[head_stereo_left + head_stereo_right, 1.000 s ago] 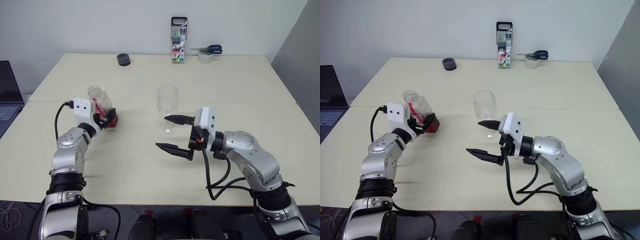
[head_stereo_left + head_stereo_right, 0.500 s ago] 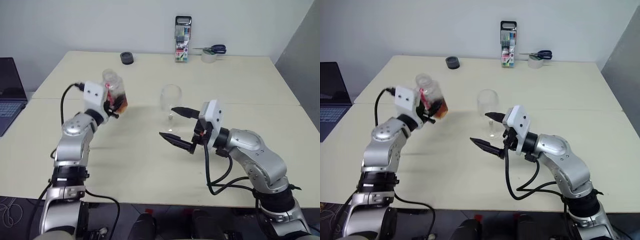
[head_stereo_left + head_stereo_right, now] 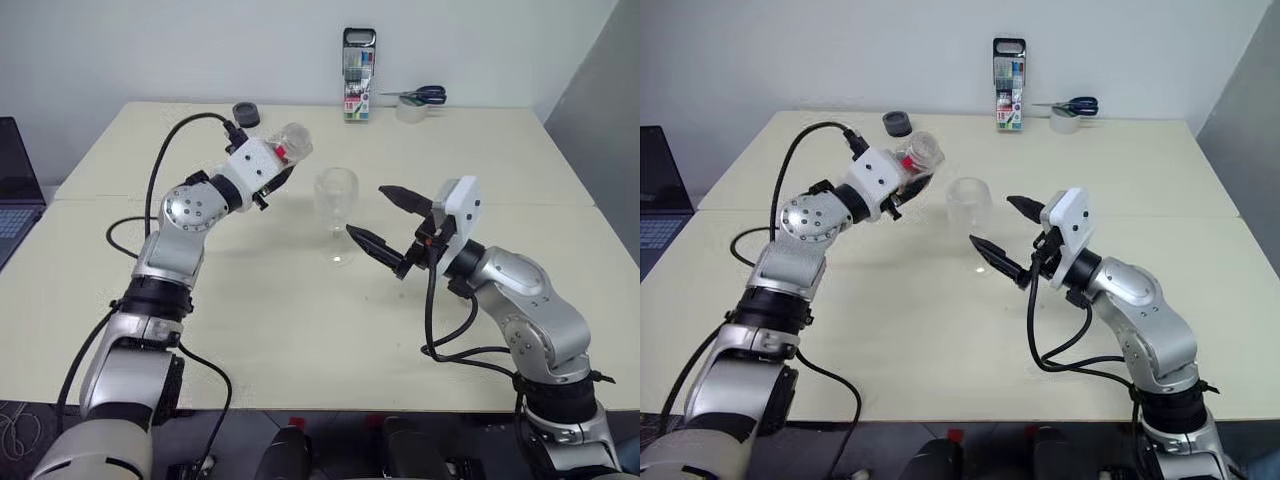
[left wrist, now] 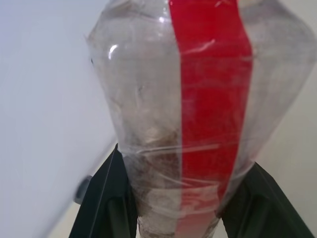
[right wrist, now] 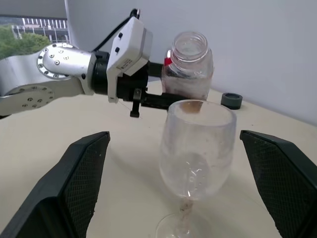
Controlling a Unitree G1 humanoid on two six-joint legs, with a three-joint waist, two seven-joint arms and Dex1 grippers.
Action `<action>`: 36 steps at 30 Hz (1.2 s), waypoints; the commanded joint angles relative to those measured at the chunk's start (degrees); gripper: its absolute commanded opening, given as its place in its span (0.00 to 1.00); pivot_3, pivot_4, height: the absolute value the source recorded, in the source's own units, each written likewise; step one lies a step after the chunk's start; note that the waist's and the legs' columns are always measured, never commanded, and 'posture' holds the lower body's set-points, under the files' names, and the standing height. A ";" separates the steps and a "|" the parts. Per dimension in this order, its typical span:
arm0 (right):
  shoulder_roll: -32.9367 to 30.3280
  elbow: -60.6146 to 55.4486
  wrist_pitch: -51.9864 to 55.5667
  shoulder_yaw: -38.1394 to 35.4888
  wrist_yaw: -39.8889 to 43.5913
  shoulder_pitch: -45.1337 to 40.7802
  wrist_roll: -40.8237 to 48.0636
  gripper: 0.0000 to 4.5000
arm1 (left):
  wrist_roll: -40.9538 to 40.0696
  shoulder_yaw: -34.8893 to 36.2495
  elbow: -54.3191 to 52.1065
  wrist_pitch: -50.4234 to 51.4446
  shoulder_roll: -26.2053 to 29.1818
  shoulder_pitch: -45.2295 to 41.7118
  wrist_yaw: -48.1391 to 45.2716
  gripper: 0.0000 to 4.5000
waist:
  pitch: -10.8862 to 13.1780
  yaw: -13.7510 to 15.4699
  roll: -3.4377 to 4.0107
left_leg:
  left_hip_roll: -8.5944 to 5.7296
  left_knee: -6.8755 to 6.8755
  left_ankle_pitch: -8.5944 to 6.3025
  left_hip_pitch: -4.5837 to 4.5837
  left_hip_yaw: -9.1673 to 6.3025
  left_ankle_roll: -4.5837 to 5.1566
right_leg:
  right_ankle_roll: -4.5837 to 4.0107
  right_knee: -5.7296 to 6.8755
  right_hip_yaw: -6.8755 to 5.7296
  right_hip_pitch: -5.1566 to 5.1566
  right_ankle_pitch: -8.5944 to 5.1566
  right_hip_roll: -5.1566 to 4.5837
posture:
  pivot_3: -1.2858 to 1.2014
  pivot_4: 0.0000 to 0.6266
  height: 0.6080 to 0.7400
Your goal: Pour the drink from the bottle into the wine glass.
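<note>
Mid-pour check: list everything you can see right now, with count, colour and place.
bottle: 1, clear with red strip, tipped, held up left of the glass
glass: 1, clear, table centre
table: 1, cream
black roll: 1, far edge, left
pen case: 1, upright, far edge
scissors: 1, blue handles, on the tape
tape: 1, far right
laptop: 1, dark, left edge
left gripper: shut on the bottle
right gripper: open, right of the glass

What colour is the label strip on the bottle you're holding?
Red, running lengthwise down the clear bottle; the left wrist view shows it best.
</note>
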 commanded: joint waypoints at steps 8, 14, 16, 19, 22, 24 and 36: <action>-0.31 -1.41 0.95 1.08 -2.62 -1.11 -1.55 1.00 | 9.12 -3.29 10.47 -17.49 1.54 -7.97 3.93 0.38 | 0.00 -0.07 0.00 | -0.01 0.00 0.00 -0.12 0.06 0.01 | 0.00 0.05 0.05 -0.18 0.00 -0.01 | 0.52 0.24 1.00; -0.56 -2.26 2.76 1.21 -1.63 -1.58 -0.27 1.00 | 13.45 -4.80 16.70 -23.39 2.14 -11.76 7.53 0.38 | 0.00 -0.17 -0.01 | -0.02 0.06 0.01 -0.45 0.05 0.00 | -0.01 0.14 0.03 -0.49 0.01 0.00 | 0.52 0.24 1.00; -0.79 -2.36 2.98 1.16 -1.35 -1.63 -0.20 1.00 | 14.87 -5.34 18.25 -24.92 2.40 -12.76 8.87 0.38 | 0.00 -0.35 -0.01 | -0.04 0.06 0.01 -0.46 0.06 0.00 | -0.01 0.13 0.03 -0.49 0.01 -0.01 | 0.52 0.24 1.00; -1.32 -2.37 3.22 0.95 -1.18 -1.56 0.00 1.00 | 16.77 -6.15 19.95 -26.84 2.76 -14.11 10.67 0.38 | 0.00 -0.58 -0.01 | -0.05 0.06 0.01 -0.46 0.05 0.00 | -0.01 0.14 0.03 -0.49 0.01 -0.02 | 0.52 0.24 1.00; -1.82 -2.54 3.37 0.54 -1.00 -1.29 0.36 1.00 | 18.44 -6.84 20.65 -28.23 3.05 -15.31 12.20 0.38 | 0.00 -0.69 -0.01 | -0.05 0.07 0.01 -0.46 0.04 0.00 | -0.01 0.16 0.02 -0.49 0.01 -0.02 | 0.52 0.24 1.00; -2.06 -2.64 3.32 0.34 -0.95 -1.11 0.63 1.00 | 19.08 -7.08 21.08 -28.79 3.02 -15.88 12.83 0.38 | 0.00 -0.71 -0.01 | -0.05 0.08 0.01 -0.47 0.03 0.00 | -0.01 0.18 0.02 -0.49 0.01 -0.02 | 0.52 0.24 1.00; -2.65 -3.31 2.80 -0.66 -0.26 -0.17 2.18 1.00 | 23.08 -8.68 23.02 -31.81 3.60 -18.94 16.24 0.38 | 0.00 -1.18 -0.01 | -0.08 0.13 0.01 -0.46 0.03 0.00 | -0.01 0.41 0.03 -0.53 0.00 -0.02 | 0.52 0.24 1.00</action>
